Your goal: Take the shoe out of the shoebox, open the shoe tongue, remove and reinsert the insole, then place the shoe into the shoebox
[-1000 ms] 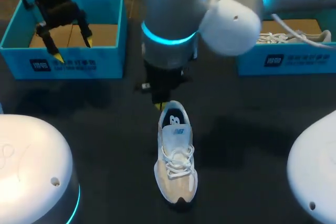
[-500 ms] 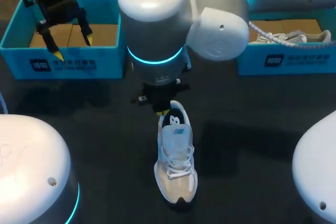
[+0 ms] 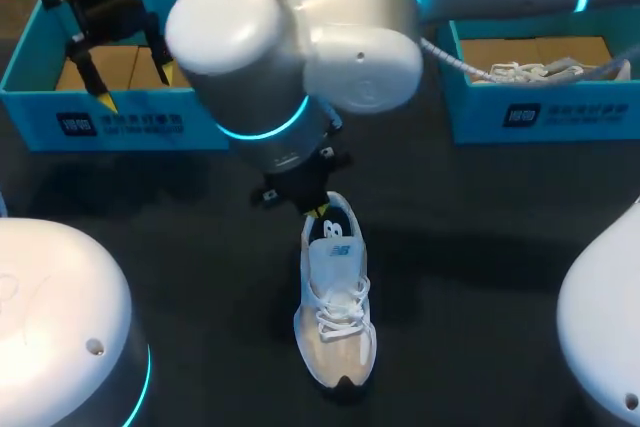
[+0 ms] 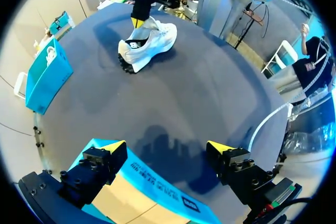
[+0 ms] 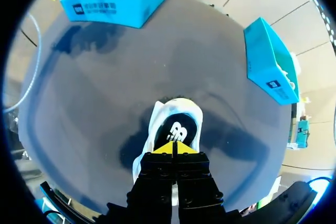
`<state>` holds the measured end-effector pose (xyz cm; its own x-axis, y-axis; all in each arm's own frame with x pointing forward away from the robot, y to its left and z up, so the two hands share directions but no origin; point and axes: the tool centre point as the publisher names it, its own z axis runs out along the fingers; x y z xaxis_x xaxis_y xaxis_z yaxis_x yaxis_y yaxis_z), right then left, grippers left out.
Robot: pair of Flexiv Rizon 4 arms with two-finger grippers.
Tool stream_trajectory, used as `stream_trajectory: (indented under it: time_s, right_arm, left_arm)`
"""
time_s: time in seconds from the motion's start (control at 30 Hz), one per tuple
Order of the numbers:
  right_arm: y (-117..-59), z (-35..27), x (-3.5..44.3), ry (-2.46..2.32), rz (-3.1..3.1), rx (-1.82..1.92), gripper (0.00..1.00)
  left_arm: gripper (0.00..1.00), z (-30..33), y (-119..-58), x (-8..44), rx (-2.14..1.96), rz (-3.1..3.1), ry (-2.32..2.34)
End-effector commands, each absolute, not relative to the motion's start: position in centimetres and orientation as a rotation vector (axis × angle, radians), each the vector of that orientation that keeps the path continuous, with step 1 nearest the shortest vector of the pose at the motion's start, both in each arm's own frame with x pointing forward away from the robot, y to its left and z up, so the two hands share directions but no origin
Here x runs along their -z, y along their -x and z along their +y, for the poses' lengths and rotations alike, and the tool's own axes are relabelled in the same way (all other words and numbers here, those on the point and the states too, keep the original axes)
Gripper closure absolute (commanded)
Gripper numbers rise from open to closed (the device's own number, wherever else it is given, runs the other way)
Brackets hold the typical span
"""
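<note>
A white and beige shoe (image 3: 335, 297) lies on the dark table, toe toward me, with its dark insole showing in the opening. My right gripper (image 3: 320, 211) is shut, its yellow tips together at the heel rim; I see nothing held between them. In the right wrist view the gripper (image 5: 173, 148) hangs right over the heel of the shoe (image 5: 176, 124). My left gripper (image 3: 135, 85) stands open above the blue shoebox (image 3: 120, 127) at the back left. In the left wrist view the gripper (image 4: 167, 146) is over the box wall (image 4: 157, 192), and the shoe (image 4: 147, 43) lies far ahead.
A second blue shoebox (image 3: 540, 117) at the back right holds another white shoe (image 3: 540, 72). My right arm's large grey joints hang over the table's middle, hiding the space behind the shoe.
My right arm's upper joints have swung to the left while its shut tips stayed at the heel. The shoe and the left arm have kept their places.
</note>
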<state>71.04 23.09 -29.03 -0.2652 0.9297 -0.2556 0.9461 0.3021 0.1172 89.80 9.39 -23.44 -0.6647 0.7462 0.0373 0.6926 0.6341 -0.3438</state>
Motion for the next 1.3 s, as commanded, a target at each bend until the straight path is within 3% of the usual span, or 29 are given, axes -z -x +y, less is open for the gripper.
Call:
stream_trajectory:
  time_s: [0.03, 1.0, 1.3]
  right_arm:
    - [-70.9, 23.6, 30.1, -1.707, 2.247, 0.170, 1.00]
    - [-72.7, 20.5, 37.8, -1.801, 2.210, 0.354, 1.00]
    - [-71.1, 21.3, 35.0, -1.783, 2.135, 0.424, 1.00]
  left_arm:
    - [0.00, 9.3, -90.1, 23.4, -0.448, -2.670, 1.190]
    - [0.00, 9.3, -90.1, 23.4, -0.448, -2.670, 1.190]
    - [0.00, 9.3, -90.1, 23.4, -0.448, -2.670, 1.190]
